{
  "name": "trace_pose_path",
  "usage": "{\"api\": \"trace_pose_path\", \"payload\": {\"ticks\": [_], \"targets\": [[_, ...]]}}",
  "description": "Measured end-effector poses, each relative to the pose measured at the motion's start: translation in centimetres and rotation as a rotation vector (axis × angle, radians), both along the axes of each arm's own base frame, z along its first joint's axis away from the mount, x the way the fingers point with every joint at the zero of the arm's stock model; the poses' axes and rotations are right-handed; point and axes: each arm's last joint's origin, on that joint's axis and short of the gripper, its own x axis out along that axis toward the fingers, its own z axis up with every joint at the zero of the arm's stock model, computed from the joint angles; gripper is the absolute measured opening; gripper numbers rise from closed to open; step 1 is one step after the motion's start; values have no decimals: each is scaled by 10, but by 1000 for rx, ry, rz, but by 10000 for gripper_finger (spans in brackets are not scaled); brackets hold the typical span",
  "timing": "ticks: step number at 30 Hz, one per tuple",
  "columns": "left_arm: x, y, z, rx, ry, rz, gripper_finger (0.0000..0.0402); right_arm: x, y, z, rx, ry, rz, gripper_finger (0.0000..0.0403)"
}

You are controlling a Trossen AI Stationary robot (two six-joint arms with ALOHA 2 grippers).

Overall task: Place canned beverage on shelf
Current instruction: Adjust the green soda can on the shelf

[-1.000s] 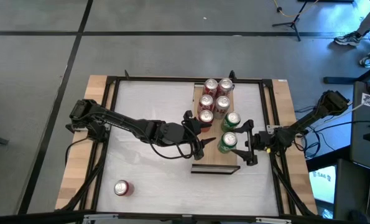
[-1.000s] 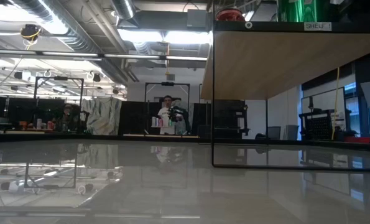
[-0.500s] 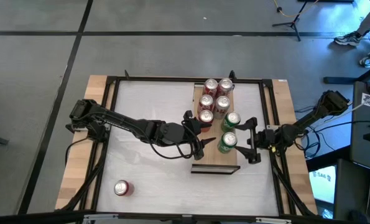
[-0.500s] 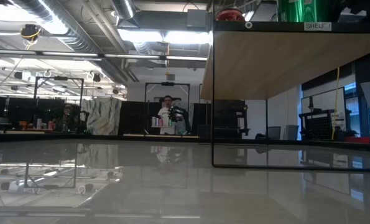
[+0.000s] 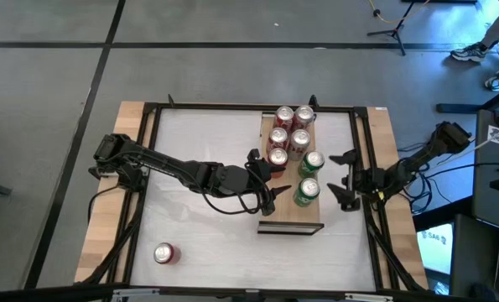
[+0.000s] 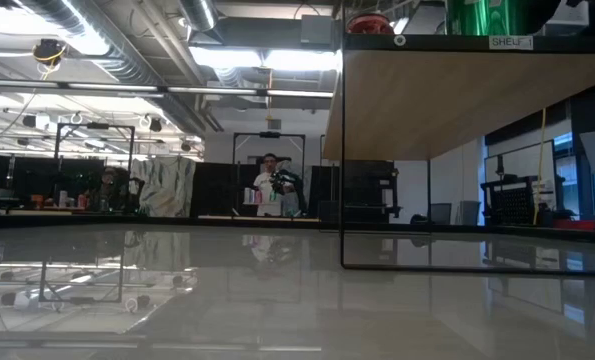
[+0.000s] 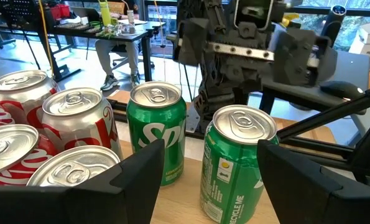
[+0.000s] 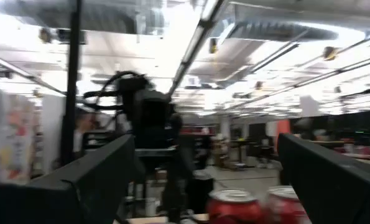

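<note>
Overhead, low and wrist views of the two-arm station. The shelf [image 5: 289, 216], a long light-wood board raised on a dark frame, runs along the right half of the white table [image 5: 199, 151]. Five red and silver cans [image 5: 288, 132] stand in a cluster at its far end. Two green cans stand nearer the front: one green can [image 5: 313, 162] close to the group, and a second green can [image 5: 307, 192] just beyond it toward the bare front part of the board; both are upright and free of any grip. Another red can [image 5: 164, 253] stands upright on the table near the front left corner, well apart from the shelf.

The right gripper [image 5: 345, 182] hangs just off the shelf's right edge, beside the second green can but clear of it, its fingers spread wide and empty. The left gripper [image 5: 270, 183] reaches in from the left side of the shelf, its fingers partly apart and holding nothing; in the left wrist view its two dark fingers [image 7: 139, 180] frame both green cans, with the right arm visible behind them.

In the low view the underside of the shelf [image 6: 447, 100] sits high above the glossy tabletop, and a person [image 6: 268, 185] shows far back in the room
</note>
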Motion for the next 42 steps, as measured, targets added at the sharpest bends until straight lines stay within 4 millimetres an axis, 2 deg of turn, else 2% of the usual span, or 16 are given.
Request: {"api": "trace_pose_path", "payload": {"ticks": [8,13,20,27,37,42], "targets": [[0,0,0,0,0,0,247,-10,-11,2,-2,96,-163,388],[0,0,0,0,0,0,247,-13,-13,-3,-70,167,-154,388],[0,0,0,0,0,0,247,-25,-21,3,-43,133,-158,388],[0,0,0,-4,-2,5,247,-30,-29,-4,-40,263,-340,388],[0,0,0,-6,-3,10,247,-30,-32,-10,-84,376,-486,388],[0,0,0,-6,-3,10,247,-31,-34,-11,-53,421,-570,388]]}}
